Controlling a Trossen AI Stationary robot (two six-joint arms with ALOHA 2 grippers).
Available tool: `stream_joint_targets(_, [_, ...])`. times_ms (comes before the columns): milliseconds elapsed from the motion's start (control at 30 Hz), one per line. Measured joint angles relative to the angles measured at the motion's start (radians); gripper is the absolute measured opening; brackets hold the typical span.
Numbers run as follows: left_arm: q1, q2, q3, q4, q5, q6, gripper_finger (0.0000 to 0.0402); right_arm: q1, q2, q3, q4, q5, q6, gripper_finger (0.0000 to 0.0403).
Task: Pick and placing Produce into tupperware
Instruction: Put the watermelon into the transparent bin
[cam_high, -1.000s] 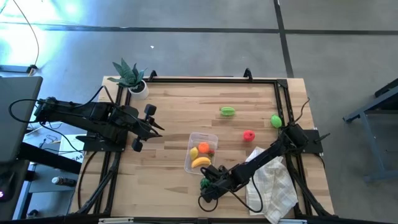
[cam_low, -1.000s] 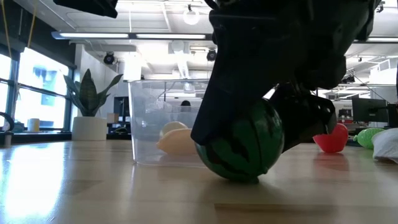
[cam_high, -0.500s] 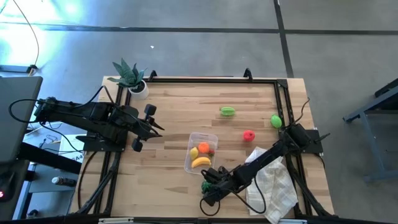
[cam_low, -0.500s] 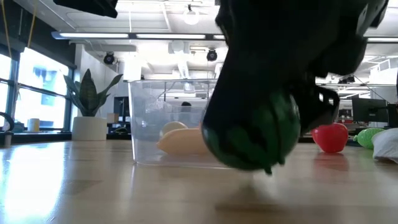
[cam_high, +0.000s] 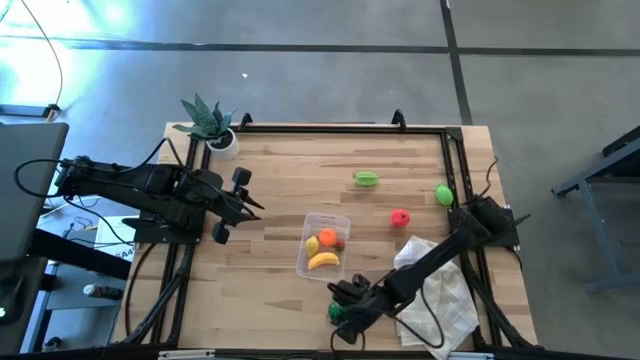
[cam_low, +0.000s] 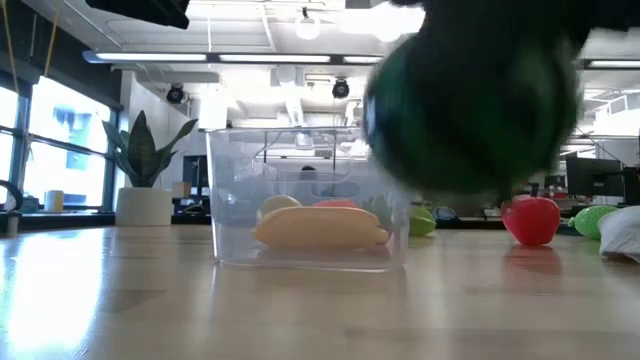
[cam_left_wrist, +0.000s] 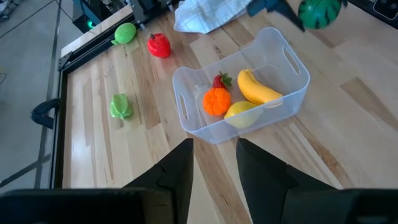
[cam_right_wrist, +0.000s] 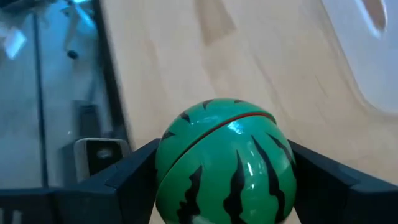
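No readable text, labels, brands or numbers in any view: nothing legible on the desk (cam_high: 280, 170), tupperware (cam_left_wrist: 283, 96), produce or arms. Background room items in the low view are too small to read.

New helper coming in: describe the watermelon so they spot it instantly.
Start at the clear tupperware in the table's middle. Just beyond its banana end, the right tool holds the watermelon off the wood: a round ball, the only dark-striped green piece.
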Motion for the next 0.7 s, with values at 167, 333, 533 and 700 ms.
stream_joint_targets(167, [0.000, 0.000, 0.000, 0.000, 0.000, 0.000, 0.0111, 0.011, -0.089, 0.001, -0.010, 0.004, -0.077, 0.0281])
stream_joint_targets(333, [0.000, 0.000, 0.000, 0.000, 0.000, 0.000, 0.0111, 0.010, -0.211, 0.002, -0.036, 0.009, -0.164, 0.0281])
stream_joint_targets(533, [0.000, 0.000, 0.000, 0.000, 0.000, 0.000, 0.0111, -0.032, -0.398, 0.002, -0.152, 0.094, -0.281, 0.0281])
stream_joint_targets(700, [0.000, 0.000, 0.000, 0.000, 0.000, 0.000, 0.0111, -0.124, -0.519, 0.003, -0.216, 0.129, -0.360, 0.0281])
